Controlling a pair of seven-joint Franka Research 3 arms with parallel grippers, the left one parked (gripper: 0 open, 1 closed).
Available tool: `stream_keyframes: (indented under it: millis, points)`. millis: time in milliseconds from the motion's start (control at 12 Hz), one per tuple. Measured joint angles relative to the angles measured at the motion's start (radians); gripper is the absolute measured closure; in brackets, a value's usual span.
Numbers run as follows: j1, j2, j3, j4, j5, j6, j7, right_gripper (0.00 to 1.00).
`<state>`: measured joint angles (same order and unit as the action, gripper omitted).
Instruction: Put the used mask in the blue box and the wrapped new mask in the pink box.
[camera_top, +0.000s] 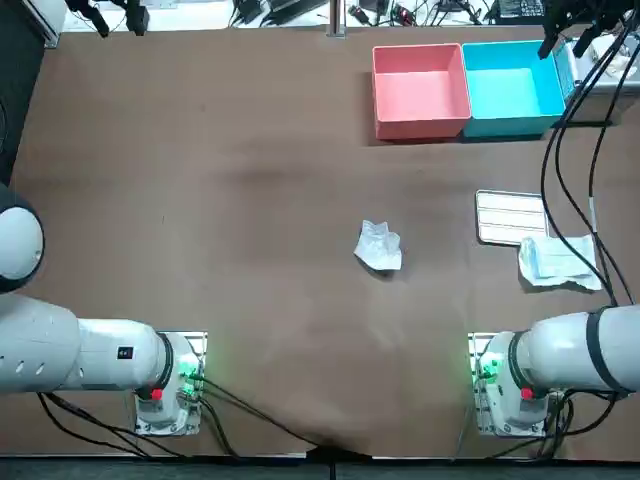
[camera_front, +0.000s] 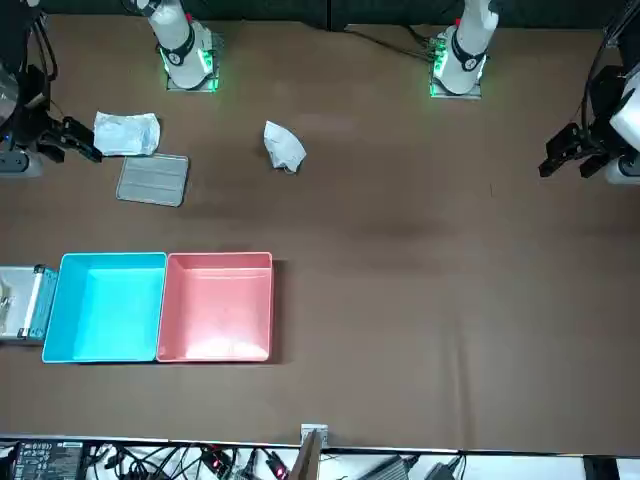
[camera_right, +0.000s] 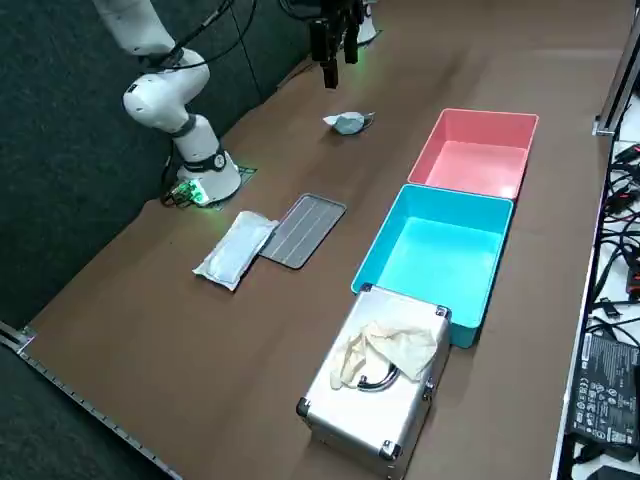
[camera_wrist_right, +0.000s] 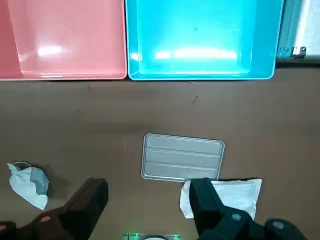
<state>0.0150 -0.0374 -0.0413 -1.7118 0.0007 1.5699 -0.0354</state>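
The used mask (camera_top: 378, 247) is a crumpled white wad lying mid-table, also seen in the wrist view (camera_wrist_right: 29, 183). The wrapped new mask (camera_top: 558, 262) lies flat in its clear packet near the right arm's base (camera_wrist_right: 231, 194). At the far edge stand the pink box (camera_top: 418, 128) and the blue box (camera_top: 510, 125) side by side, both with nothing inside. My right gripper (camera_wrist_right: 147, 202) hangs high above the table, over the area near the wrapped mask, open, holding nothing. The front view shows it (camera_front: 62, 140) beside the wrapped mask (camera_front: 127, 132).
A grey ribbed plate (camera_top: 510, 217) lies between the wrapped mask and the boxes. A silver metal case (camera_right: 380, 375) with a pale glove on top stands against the blue box's outer side. Cables hang from the right arm (camera_top: 560, 150).
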Motion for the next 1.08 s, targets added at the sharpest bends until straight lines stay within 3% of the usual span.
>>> stream_keyframes:
  millis: [417,833,1083]
  points:
    - [-0.005,0.071,-0.007,-0.034,-0.027,-0.005,0.001,0.00]
    - [0.005,0.101,-0.005,-0.158,-0.055,-0.005,0.002,0.00]
    - [0.113,0.110,0.005,-0.192,-0.053,0.000,0.063,0.00]
